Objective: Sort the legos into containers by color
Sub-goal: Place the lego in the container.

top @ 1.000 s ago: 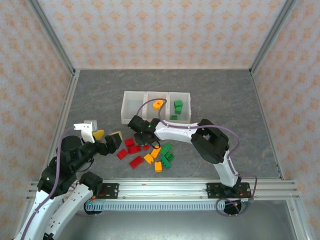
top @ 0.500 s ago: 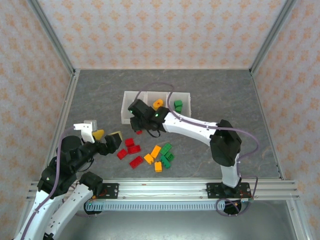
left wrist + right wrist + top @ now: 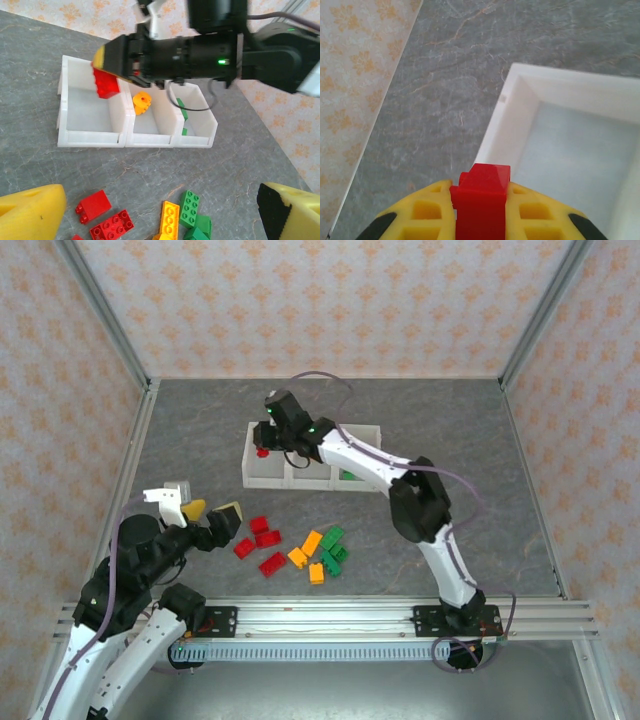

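Observation:
My right gripper (image 3: 262, 448) is shut on a red lego (image 3: 261, 451) and holds it above the left container (image 3: 252, 476), close to its left wall (image 3: 502, 125). The left wrist view shows that red lego (image 3: 105, 82) hanging over the empty left bin (image 3: 90, 137). The red lego (image 3: 482, 200) sits clamped between the yellow fingers (image 3: 420, 217). A round orange lego (image 3: 142, 102) lies in the middle bin and green legos (image 3: 182, 110) in the right one. My left gripper (image 3: 213, 510) is open, above and to the left of the loose legos (image 3: 300, 550).
Red bricks (image 3: 95, 205), orange bricks (image 3: 169, 220) and green bricks (image 3: 190, 207) lie scattered on the grey table between the containers and the arm bases. The right arm (image 3: 370, 465) stretches across the middle and right bins. Patterned walls enclose the table.
My right gripper has carried the red lego up from the pile, past the containers' front, to above the left bin. The left arm has barely moved.

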Motion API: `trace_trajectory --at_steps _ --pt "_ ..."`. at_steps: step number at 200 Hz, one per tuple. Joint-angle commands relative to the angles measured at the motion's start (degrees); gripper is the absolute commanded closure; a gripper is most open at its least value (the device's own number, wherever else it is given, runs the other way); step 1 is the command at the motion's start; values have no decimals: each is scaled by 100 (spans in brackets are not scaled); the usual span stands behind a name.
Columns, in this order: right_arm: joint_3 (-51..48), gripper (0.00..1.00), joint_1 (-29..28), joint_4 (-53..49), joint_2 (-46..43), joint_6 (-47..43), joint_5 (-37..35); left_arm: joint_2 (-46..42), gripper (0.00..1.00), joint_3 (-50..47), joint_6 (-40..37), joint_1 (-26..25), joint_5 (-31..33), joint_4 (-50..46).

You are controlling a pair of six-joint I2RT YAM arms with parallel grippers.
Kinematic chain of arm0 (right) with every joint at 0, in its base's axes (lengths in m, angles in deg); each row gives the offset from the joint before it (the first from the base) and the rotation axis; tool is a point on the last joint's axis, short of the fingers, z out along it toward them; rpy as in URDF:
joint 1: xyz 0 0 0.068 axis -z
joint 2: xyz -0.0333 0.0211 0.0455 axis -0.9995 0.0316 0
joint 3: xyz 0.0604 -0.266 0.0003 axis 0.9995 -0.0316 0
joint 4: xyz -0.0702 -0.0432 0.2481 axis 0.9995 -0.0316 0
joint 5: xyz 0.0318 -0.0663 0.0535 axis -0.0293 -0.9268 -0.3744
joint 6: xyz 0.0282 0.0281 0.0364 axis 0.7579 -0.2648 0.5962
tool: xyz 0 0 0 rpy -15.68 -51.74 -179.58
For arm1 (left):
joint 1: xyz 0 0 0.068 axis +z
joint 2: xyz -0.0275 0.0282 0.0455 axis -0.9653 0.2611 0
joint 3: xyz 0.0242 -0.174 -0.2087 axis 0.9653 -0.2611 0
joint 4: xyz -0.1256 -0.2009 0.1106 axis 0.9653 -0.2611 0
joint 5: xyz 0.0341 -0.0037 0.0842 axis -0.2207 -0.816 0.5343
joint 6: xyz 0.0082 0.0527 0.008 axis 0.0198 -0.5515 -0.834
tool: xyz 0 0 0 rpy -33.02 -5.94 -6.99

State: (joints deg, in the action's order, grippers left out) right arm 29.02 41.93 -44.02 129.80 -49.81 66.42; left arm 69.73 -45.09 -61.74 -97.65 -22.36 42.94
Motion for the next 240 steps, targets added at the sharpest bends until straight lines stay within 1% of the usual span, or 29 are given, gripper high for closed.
trace_trajectory --at_steps 1,16,36,47,56,68,78,88,118,122,127,137,157,180,213,217,240 --pt "696 79 71 -297 499 -18 280 -68 1 -49 71 12 66 153" --pt "951 75 115 -349 689 -10 291 -43 1 -49 63 24 58 139" --pt "1078 65 151 -352 794 -90 467 -14 1 -50 58 22 51 136" --pt "1223 56 161 -497 871 -199 552 0 1 -48 41 26 15 143" --pt "1294 44 162 -625 881 -273 545 2 1 -39 36 29 5 141" --pt "1309 36 161 -732 836 -337 533 11 1 -29 36 29 13 130" --pt "1270 29 163 -787 743 -361 535 22 1 -34 40 30 38 127" --pt "1202 25 161 -825 617 -383 528 28 1 -15 61 37 96 101" --pt "838 17 140 -854 0 -442 433 146 1 -10 114 47 242 66" --pt "785 14 138 -875 -92 -442 378 170 1 -14 130 46 278 58" --pt "710 7 145 -919 -206 -434 259 222 1 -18 160 53 334 52" --pt "626 1 144 -1068 -396 -472 91 346 1 -9 226 46 479 12" --pt "353 0 143 -1324 -843 -620 -112 767 1 23 366 47 718 -113" --pt "-544 0 140 -1200 -1701 -688 -496 1395 1 95 642 47 1072 -357" --pt "-2256 0 178 -847 -3237 -646 -1380 2299 1 296 864 -14 1517 -883" --pt "-2496 0 187 -765 -3437 -639 -1518 2380 1 328 1045 -30 1591 -941" --pt "-3862 0 332 -302 -4497 -596 -2215 2827 1 505 1368 -59 1740 -1148"
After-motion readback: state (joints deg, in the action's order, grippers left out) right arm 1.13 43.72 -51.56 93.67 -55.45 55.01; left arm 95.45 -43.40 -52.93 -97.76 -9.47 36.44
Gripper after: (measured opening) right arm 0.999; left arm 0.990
